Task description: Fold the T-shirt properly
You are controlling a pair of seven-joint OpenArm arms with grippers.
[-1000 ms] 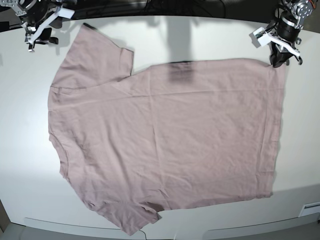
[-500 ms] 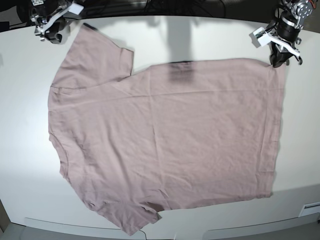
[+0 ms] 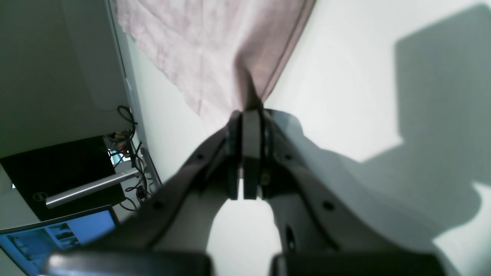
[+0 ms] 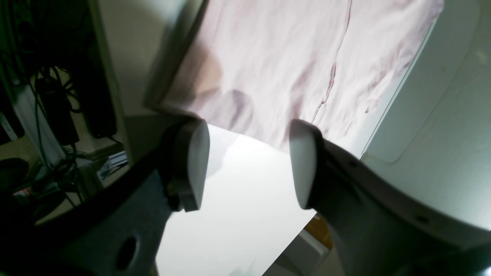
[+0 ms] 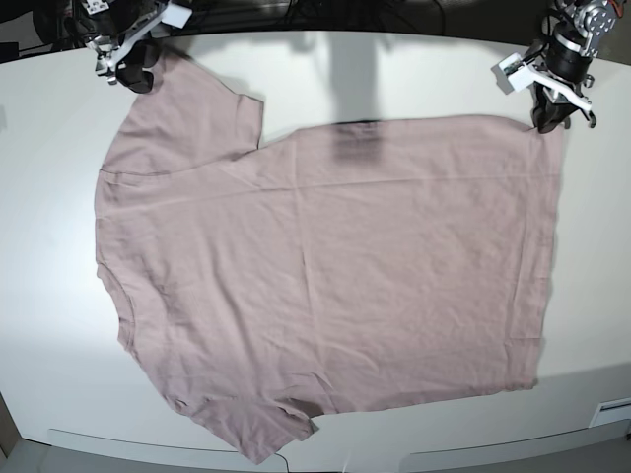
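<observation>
The dusty pink T-shirt (image 5: 325, 266) lies spread flat on the white table (image 5: 39, 197), neck to the left and hem to the right. At the far right, my left gripper (image 5: 548, 123) is shut on the shirt's far hem corner. In the left wrist view the cloth (image 3: 215, 50) bunches into the closed left gripper (image 3: 249, 115). At the far left, my right gripper (image 5: 133, 74) hovers open at the tip of the far sleeve. In the right wrist view the right gripper (image 4: 248, 130) holds nothing, and the shirt (image 4: 284, 57) lies just beyond its fingers.
The table's far edge runs right behind both grippers. Off the table, a monitor (image 3: 57, 237) and cables (image 3: 130, 145) show in the left wrist view. A dark shadow (image 5: 355, 143) falls across the shirt's far edge at the centre.
My right gripper has moved to the right along the far edge, from the table corner to the sleeve tip, staying open. The left gripper and the shirt have not moved.
</observation>
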